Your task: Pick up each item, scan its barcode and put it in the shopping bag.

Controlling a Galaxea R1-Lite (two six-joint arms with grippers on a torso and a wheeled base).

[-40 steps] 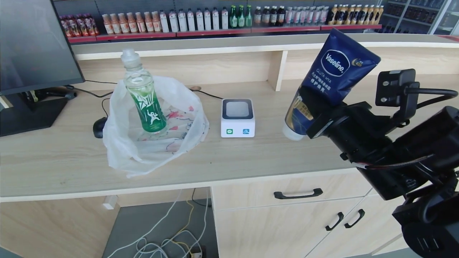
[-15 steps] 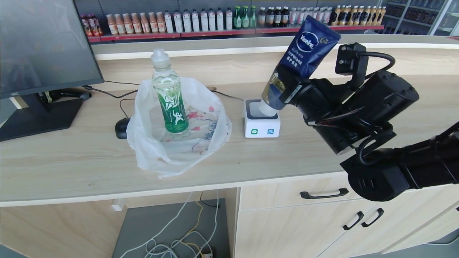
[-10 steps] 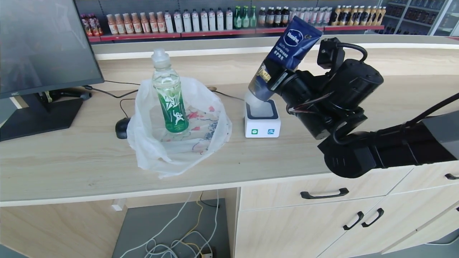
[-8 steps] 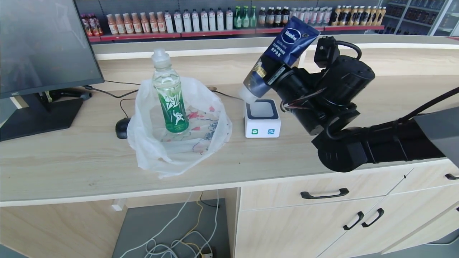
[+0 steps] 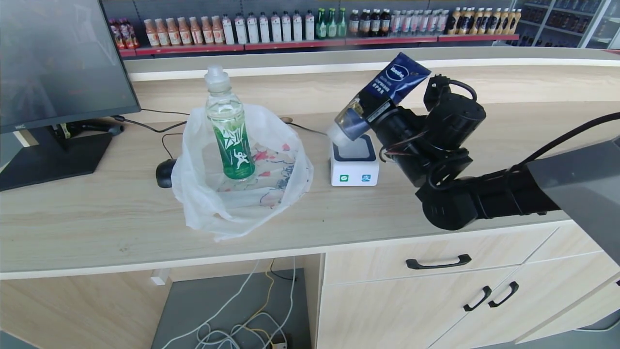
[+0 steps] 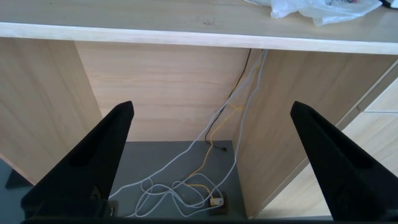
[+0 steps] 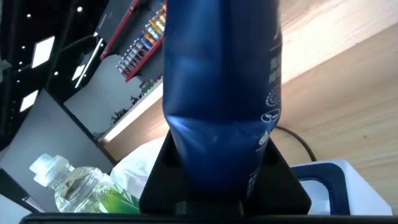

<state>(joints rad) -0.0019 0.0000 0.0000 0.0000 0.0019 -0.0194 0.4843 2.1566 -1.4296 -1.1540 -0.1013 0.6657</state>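
Head view: near finger of R gripper (image 5: 380, 109) covers lotion tube's middle. Tube's white cap overlaps scanner (image 5: 354, 170) top, can't tell if touching. Bottle base seen clear inside open bag; mouse (image 5: 163, 174) half hidden behind bag. Monitor (image 5: 58, 58) cut by top & left edges. Shelf bottles (image 5: 271, 26) too small to tell labels. R wrist view: both tube ends run out of frame; scanner just a corner, bottle cut at edge. L wrist view: L gripper (image 6: 211, 109) finger bases cut off, bag a scrap at frame edge
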